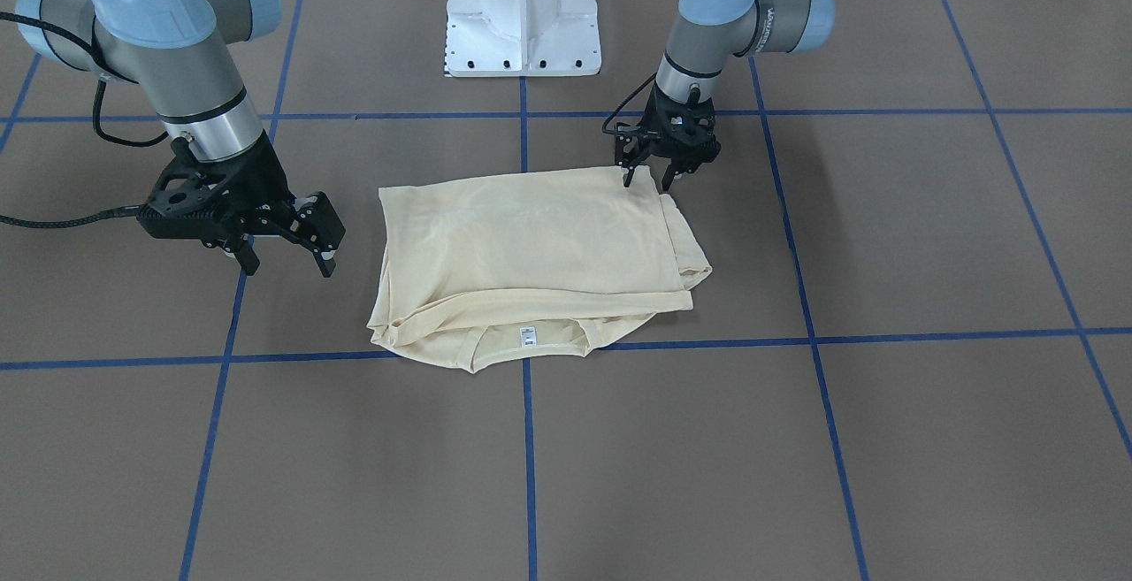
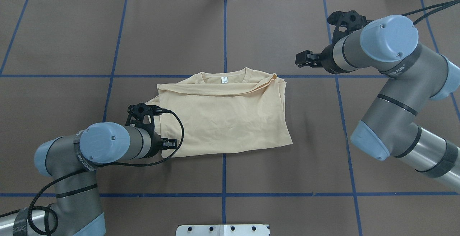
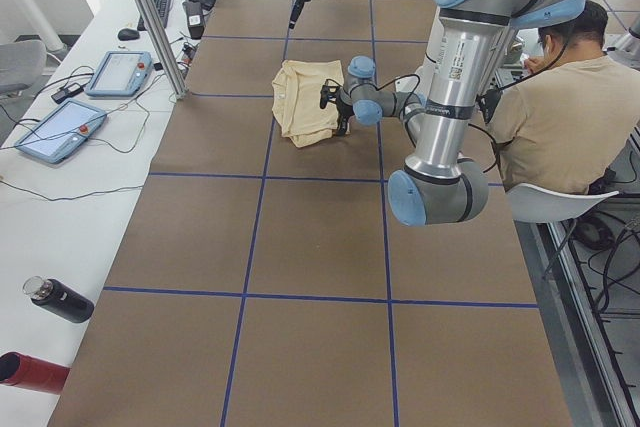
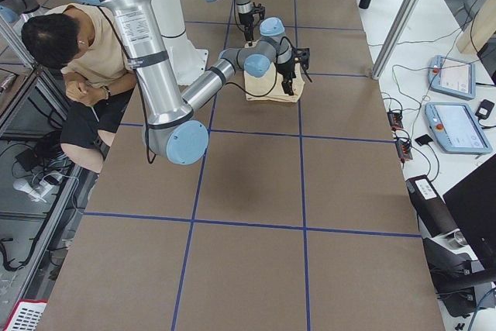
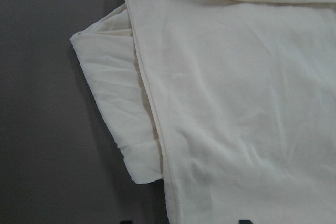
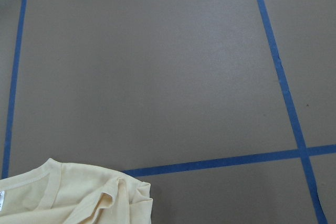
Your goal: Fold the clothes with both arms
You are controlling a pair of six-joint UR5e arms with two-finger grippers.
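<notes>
The left gripper hangs with jaws spread over the near-robot corner of the folded T-shirt, fingertips at the cloth. The right gripper, likewise spread, hovers beside the opposite edge, apart from it. The shirt lies mid-table, collar away from the robot.

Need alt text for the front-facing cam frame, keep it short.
A pale cream shirt lies folded into a rough rectangle on the brown table, neck label toward the camera. The left pincer, open, sits at the shirt's far corner on the view's right; the right pincer, open, is off the cloth on the view's left.
</notes>
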